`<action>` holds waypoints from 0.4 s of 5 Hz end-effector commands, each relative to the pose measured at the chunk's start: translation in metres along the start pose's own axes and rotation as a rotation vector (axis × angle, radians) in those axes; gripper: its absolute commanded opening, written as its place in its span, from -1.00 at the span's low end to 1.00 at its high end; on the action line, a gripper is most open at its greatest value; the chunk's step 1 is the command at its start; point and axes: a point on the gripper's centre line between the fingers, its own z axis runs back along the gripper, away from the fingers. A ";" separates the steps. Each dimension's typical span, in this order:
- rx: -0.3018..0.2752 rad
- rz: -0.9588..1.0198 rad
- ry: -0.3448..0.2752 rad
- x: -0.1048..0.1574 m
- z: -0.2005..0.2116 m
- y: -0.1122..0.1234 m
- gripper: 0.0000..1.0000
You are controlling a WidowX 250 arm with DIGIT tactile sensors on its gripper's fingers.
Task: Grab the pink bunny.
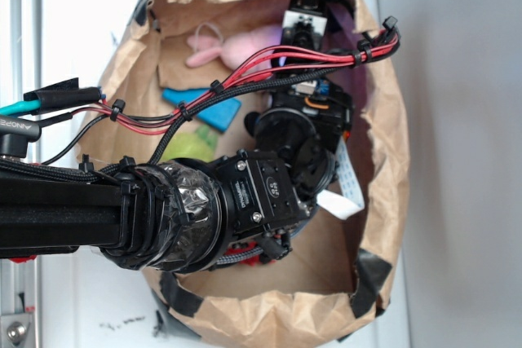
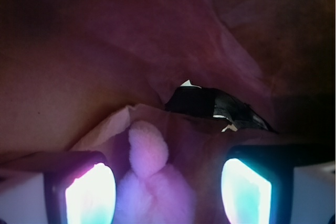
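Pink bunny (image 2: pixel 149 182) sits between our jaws in the wrist view, nearer the left pad (image 2: pixel 90 195) than the right one (image 2: pixel 245 192), with one rounded pink limb or ear poking up and away from us. Our gripper (image 2: pixel 168 195) is open: both glowing pads stand apart with plush only in the gap, and a clear space remains on the right-hand side. From the exterior view the bunny (image 1: pixel 232 45) lies deep in the brown paper bag (image 1: pixel 383 160), right by the gripper head (image 1: pixel 306 26).

To do this step well, we judge that we should nudge slightly toward the left pad's side so the plump body sits centred, sink a little further so the pads bracket the body and not just the thin protruding part, then close gently. Plush will squash, so a firm squeeze on the bulk should hold better than a pinch on an ear.

Ahead of the jaws the crumpled bag wall rises close, with a strip of black tape (image 2: pixel 215 106) on it; pushing forward could catch the paper. Back along the arm, behind the jaws, a blue piece (image 1: pixel 214 107) and a lime-green toy (image 1: pixel 196 140) lie in the bag, partly hidden by the red and black cable bundle (image 1: pixel 245 79). Neither is between the pads, so we judge only the paper wall a real obstacle.
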 end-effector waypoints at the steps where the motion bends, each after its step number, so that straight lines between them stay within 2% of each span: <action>1: -0.142 -0.014 0.061 0.004 -0.008 0.036 1.00; 2: -0.192 -0.040 0.024 -0.005 0.008 0.042 1.00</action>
